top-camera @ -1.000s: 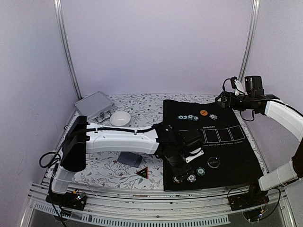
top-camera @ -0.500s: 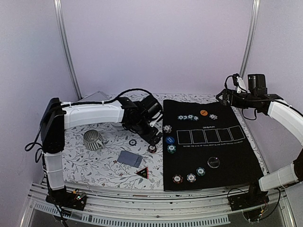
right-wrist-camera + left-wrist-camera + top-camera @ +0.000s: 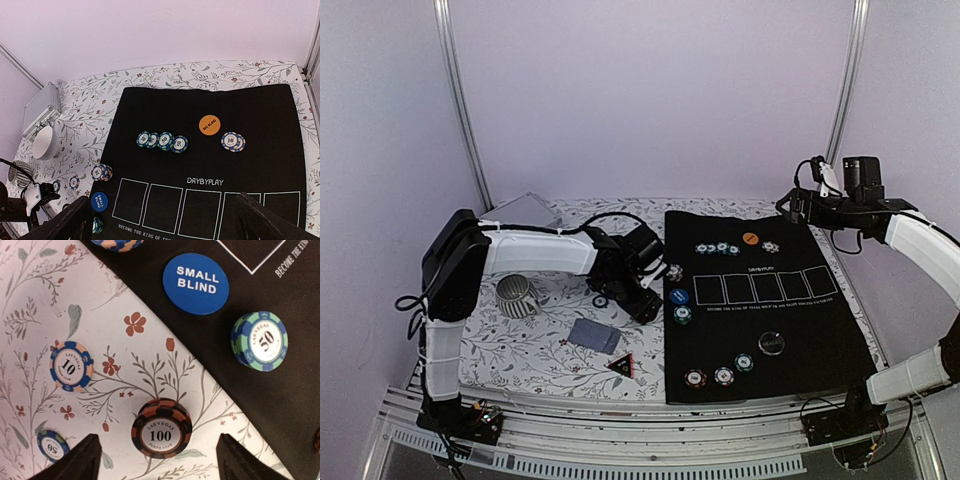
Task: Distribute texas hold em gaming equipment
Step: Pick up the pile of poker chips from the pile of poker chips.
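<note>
In the left wrist view a red-brown and black 100 chip stack (image 3: pixel 161 428) lies on the floral cloth between the fingers of my left gripper (image 3: pixel 159 456). The gripper is open, with a gap on each side of the stack. Just beyond are the blue SMALL BLIND button (image 3: pixel 196 283), a green 50 chip stack (image 3: pixel 259 341) on the black mat, and a 10 chip (image 3: pixel 71 366) on the cloth. From above, my left gripper (image 3: pixel 648 303) hangs at the mat's left edge. My right gripper (image 3: pixel 794 205) is raised at the far right, open and empty. Grey-blue cards (image 3: pixel 593 336) lie on the cloth.
The black mat (image 3: pixel 820 330) carries a row of 50 chips (image 3: pixel 162 141), an orange BIG BLIND button (image 3: pixel 209 124), a 10 chip pair (image 3: pixel 233 141), three chips (image 3: pixel 723 376) near its front edge and a black disc (image 3: pixel 772 342). A silver case (image 3: pixel 40 107), white bowl (image 3: pixel 45 142) and striped mug (image 3: pixel 516 297) stand at left.
My left arm swung from the mat's front to the far left, then came down toward me over the red-brown chip at the mat's left edge. My right arm has barely moved.
</note>
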You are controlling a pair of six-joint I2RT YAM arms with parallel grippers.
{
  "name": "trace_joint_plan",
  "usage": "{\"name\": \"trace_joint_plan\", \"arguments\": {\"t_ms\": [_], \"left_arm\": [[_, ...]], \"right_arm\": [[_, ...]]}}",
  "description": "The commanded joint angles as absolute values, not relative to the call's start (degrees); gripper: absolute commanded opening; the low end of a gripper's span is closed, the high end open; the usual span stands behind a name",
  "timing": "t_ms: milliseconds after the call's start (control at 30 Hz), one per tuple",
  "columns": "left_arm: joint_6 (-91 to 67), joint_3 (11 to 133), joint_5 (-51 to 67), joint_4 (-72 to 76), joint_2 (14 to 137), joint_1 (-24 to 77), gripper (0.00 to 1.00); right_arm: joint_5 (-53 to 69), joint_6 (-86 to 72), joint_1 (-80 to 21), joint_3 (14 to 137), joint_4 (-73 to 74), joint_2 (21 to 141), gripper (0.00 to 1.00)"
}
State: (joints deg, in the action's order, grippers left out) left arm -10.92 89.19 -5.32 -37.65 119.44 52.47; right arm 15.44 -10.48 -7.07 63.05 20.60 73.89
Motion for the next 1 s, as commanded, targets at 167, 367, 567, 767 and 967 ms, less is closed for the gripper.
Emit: {"name": "trace_joint_plan", "arguments": {"t_ms": [167,367,567,767,967], "left_arm": [[-10.19,89.45,-3.73,-35.78,122.48,51.77,0.55],[-9.68,90.08,-4.33,-35.77,122.85,51.82,0.42],[-9.48,90.03,-4.2,-35.91,122.99,51.8,0.15],[-9.88,90.69,-4.9,-36.43,120.07,51.98,0.0],[-6.88,93.66,-5.22,-37.8,118.23,55.94,0.0]], "right_arm": [[15.6,-9.88,-6.95,64.19,21.27,74.31,0.99],[15.69,-9.94,-6.9,64.34,21.36,74.53,0.99],[15.64,-9.88,-6.94,64.32,21.36,74.43,0.99],[15.73,-9.84,-6.95,64.25,21.37,74.53,0.99],[15.72,-9.84,-6.94,64.24,21.37,74.75,0.99]]}}
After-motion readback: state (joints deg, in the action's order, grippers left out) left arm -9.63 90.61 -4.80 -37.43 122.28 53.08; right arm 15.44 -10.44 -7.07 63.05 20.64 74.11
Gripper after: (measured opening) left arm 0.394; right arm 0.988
